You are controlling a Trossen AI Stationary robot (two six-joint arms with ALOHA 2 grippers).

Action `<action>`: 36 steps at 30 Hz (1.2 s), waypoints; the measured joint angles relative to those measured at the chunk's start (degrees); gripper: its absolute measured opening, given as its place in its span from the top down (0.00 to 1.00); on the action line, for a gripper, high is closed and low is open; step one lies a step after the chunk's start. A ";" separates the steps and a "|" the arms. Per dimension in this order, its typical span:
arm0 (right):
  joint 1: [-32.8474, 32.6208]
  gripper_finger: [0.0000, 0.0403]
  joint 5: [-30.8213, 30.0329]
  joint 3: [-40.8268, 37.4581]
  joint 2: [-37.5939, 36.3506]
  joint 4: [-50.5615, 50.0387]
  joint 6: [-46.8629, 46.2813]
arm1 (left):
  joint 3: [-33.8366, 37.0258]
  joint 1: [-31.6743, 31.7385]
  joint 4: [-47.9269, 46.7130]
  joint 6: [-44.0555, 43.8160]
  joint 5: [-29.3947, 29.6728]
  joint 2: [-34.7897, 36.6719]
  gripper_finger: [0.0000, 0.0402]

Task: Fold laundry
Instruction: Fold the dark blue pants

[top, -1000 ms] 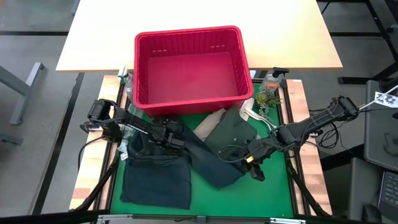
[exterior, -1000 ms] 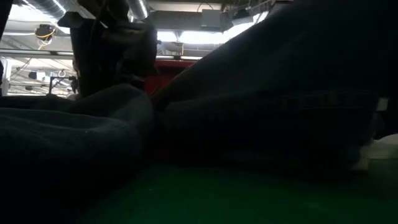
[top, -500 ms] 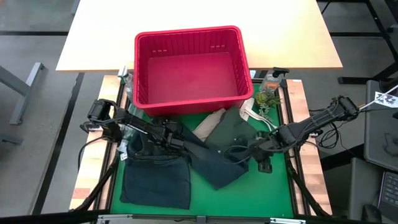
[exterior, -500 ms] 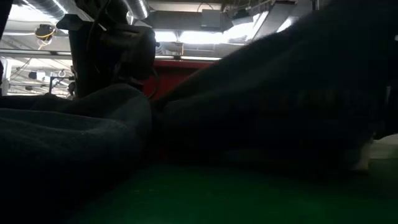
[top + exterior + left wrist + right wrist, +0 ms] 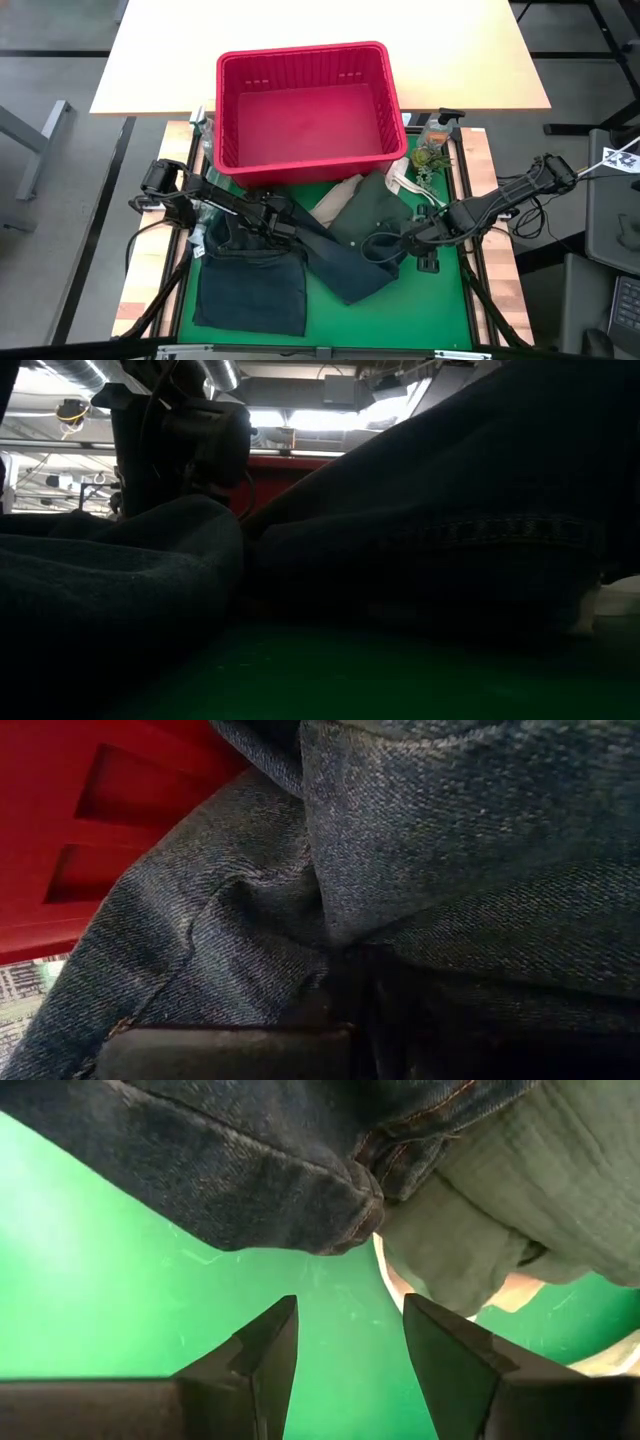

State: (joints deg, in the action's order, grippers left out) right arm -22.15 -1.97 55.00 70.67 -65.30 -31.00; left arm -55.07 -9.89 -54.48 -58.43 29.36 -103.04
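Dark blue denim jeans [image 5: 450,540] fill most of the low view, lying in heavy folds on the green bench [image 5: 380,675], with a stitched hem running across the near fold. A dark robot arm [image 5: 175,445] comes down from above onto the denim; its hand is buried behind a rounded fold, and a strip of the red basket [image 5: 285,475] shows just beside it, between arm and cloth. Beyond it, bright ceiling lights [image 5: 320,418] and ducts of the room show.
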 joint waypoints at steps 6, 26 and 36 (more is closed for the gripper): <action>0.00 0.54 4.69 0.00 0.00 3.23 -0.01 | 0.00 -0.02 0.05 -0.02 -0.07 0.00 0.99; 0.00 0.54 2.23 -6.54 -0.02 17.02 -2.16 | 0.00 -0.04 1.16 0.02 -0.17 0.00 0.99; 0.00 0.59 -0.63 -9.60 -0.02 22.24 -2.16 | -0.02 -0.04 1.20 -0.02 -0.17 0.00 0.99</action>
State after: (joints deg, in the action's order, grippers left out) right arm -22.15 -2.60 45.41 70.65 -43.06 -33.17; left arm -55.09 -9.93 -53.28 -58.46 29.19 -103.04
